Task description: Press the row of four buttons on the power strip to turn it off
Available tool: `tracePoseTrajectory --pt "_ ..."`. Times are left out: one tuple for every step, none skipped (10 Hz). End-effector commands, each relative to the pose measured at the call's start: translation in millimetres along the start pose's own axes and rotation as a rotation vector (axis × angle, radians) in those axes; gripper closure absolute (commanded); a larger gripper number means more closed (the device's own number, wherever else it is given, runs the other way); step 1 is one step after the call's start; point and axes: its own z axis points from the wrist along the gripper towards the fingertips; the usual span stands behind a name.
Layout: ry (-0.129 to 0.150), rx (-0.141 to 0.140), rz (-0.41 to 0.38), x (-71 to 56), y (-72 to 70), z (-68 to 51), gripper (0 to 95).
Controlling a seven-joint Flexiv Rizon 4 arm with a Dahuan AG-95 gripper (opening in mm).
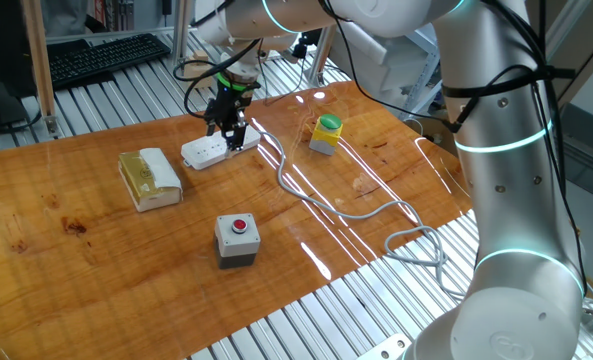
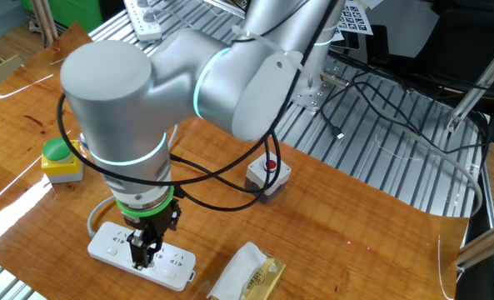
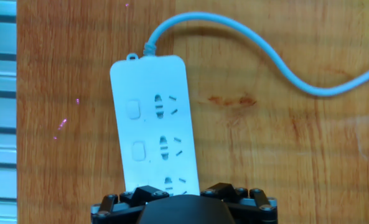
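Wood table (image 1: pixel 96 240) carries, as we scan one fixed view from the left, a tan block with a white wrap (image 1: pixel 150 178) well to the claw's left, then a grey box with a round red button (image 1: pixel 237 239) nearer the camera than the claw. Next we reach the claw (image 1: pixel 232 131) itself, its fingers spread wide and pinching nothing, poised right over the power strip (image 1: pixel 216 150), two of whose four buttons (image 3: pixel 134 130) sit in a line just ahead of the fingers in the hand view. Further right we see the white cable (image 1: pixel 356 208) trailing away and a yellow box with a green dome button (image 1: pixel 326 133) standing apart beyond the claw.
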Motion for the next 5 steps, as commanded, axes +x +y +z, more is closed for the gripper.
tracePoseTrajectory --pt "-0.005 -0.002 -0.01 0.6 -0.5 0.4 19.0" --pt "-0.005 -0.002 -0.016 0.6 -0.7 0.7 19.0" --pt "-0.006 -0.001 -0.027 0.7 -1.0 2.5 19.0" --pt "-0.008 -0.001 -0.03 0.6 -1.2 3.2 19.0" --pt "-0.007 -0.001 -0.032 0.6 -1.2 3.6 19.0"
